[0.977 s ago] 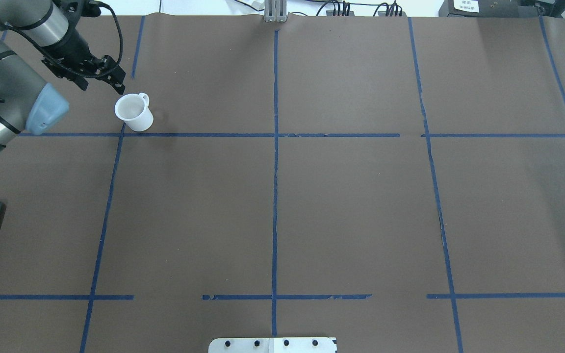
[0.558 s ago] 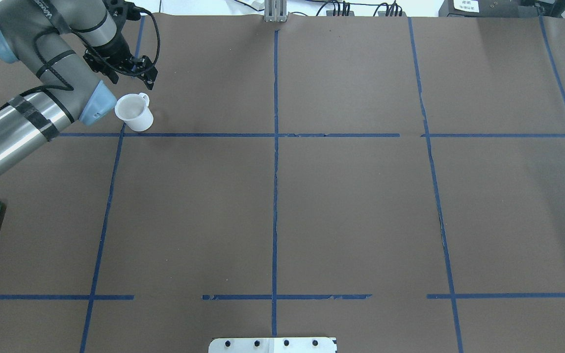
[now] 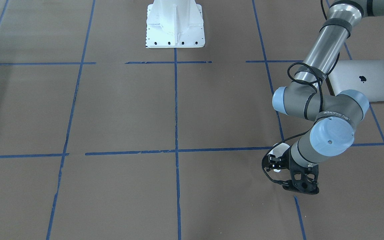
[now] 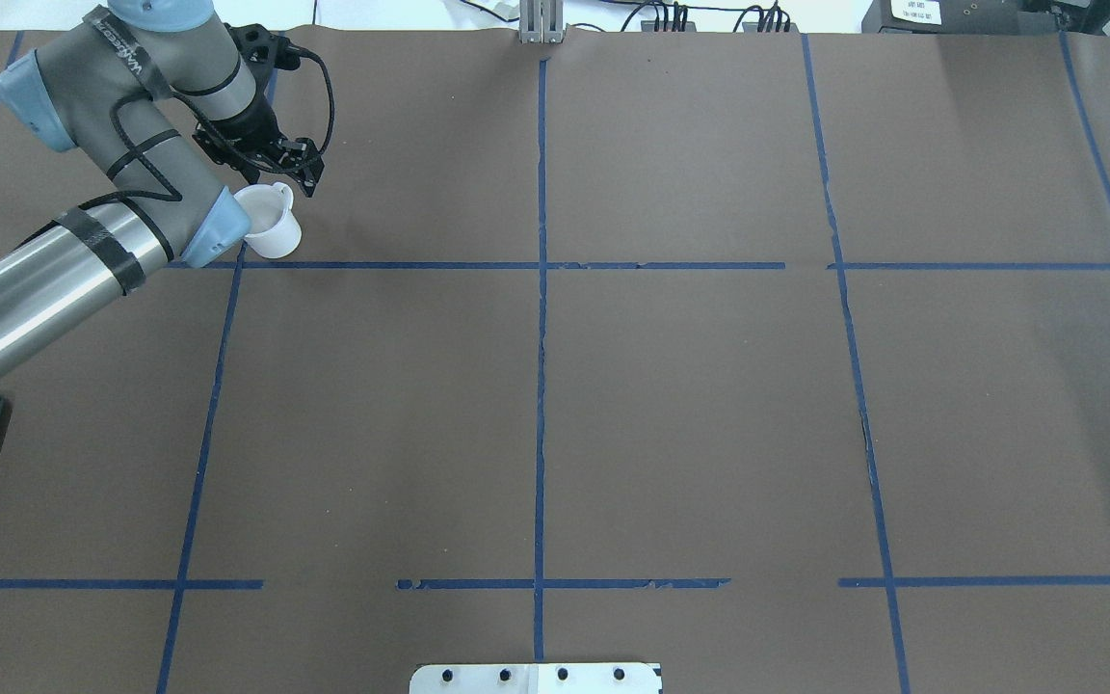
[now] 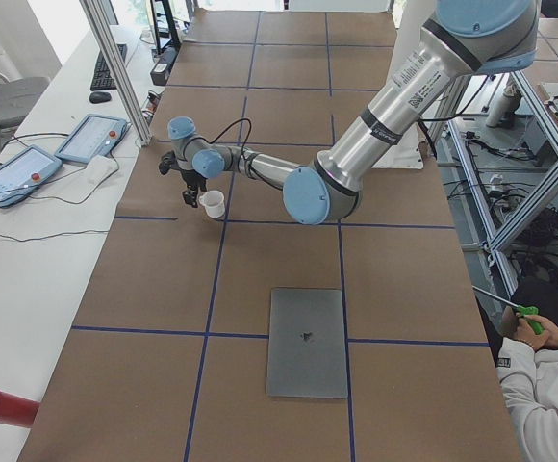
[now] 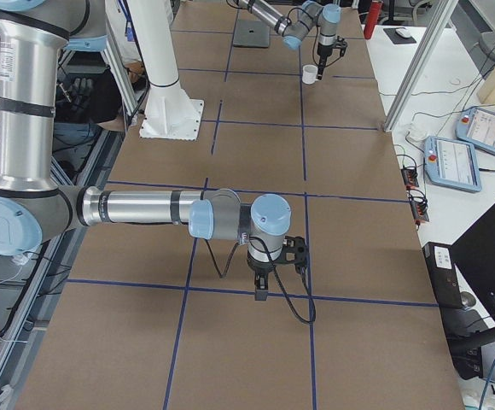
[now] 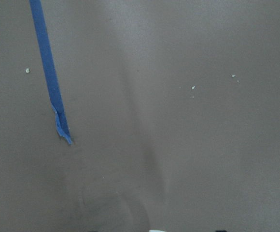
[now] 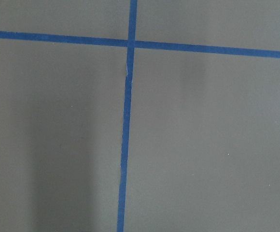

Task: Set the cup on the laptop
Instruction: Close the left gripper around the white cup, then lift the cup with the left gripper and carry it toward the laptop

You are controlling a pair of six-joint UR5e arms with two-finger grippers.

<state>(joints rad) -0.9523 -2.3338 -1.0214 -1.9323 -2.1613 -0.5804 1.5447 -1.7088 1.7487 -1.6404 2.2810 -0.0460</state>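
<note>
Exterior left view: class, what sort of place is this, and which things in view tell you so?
Most likely a robotics lab or test cell. A large industrial robot arm reaches over a table marked into a grid with blue tape, and touchscreen control pendants lie on the white side bench.

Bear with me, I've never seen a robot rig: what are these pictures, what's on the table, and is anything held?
Two robot arms work at a table covered in brown paper with blue tape lines. Four fixed cameras look from above, the front and both ends; two wrist cameras show mostly paper. On the table lie a white cup and a closed laptop, well apart. The left arm holds its end effector, a two-finger claw, open by the cup's rim; nothing is lifted yet. The right arm points down at bare paper.
</note>
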